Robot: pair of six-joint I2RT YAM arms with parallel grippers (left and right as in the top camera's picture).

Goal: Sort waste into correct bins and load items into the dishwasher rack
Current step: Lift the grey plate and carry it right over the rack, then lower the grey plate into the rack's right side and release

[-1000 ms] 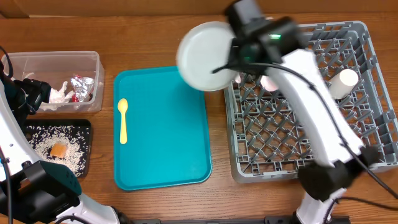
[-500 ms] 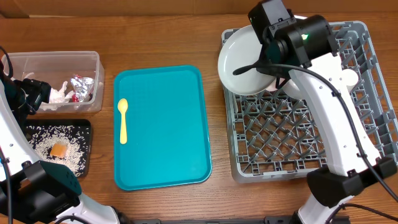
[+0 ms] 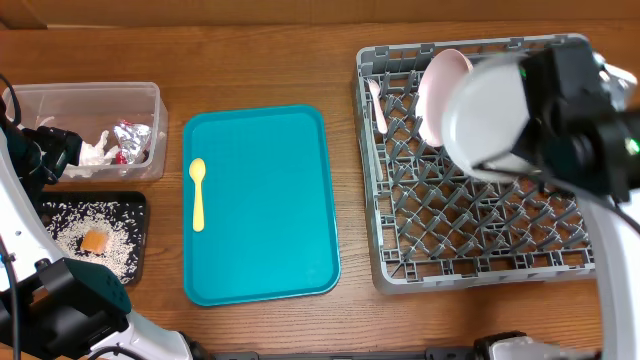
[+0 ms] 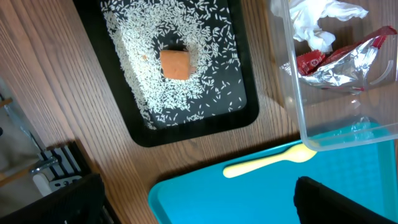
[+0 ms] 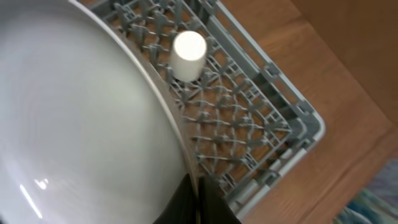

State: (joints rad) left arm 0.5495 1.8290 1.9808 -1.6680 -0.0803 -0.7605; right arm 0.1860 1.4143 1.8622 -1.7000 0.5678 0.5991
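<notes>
Gripping the rim of the white plate (image 5: 81, 124), the right gripper (image 5: 199, 196) has its jaws clamped on the plate's edge. Only the right wrist view shows this. From overhead the arm hides the fingers, and the plate (image 3: 487, 125) appears tilted above the dishwasher rack (image 3: 470, 230), near its far middle. The right wrist view also shows a small white cup (image 5: 188, 55) lying among the pegs, which the overhead view does not show.

The overhead view alone takes in the pale pink plate (image 3: 440, 90) standing on edge in the rack's far rows. It also shows a pinkish piece of cutlery (image 3: 378, 105) lying in the rack's far left corner.

The left wrist view shows the left gripper (image 4: 199, 202) with its jaws wide apart and holding nothing, near the black tray and the clear tub. It gives detail that is faint from overhead: rice grains (image 4: 205, 37) spread across the black tray (image 4: 249, 115) and the orange cube (image 4: 175, 64) sitting among them. The red of the foil wrapper (image 4: 342, 59) beside the white napkin (image 4: 317, 18) also shows in the clear tub (image 4: 298, 106).

In count there are two plates, one cup and two pieces of cutlery, one in the rack and one yellow spoon (image 3: 197, 193) on the teal tray. There are also two bins, one napkin and one cube. I cannot count the foil pieces.
</notes>
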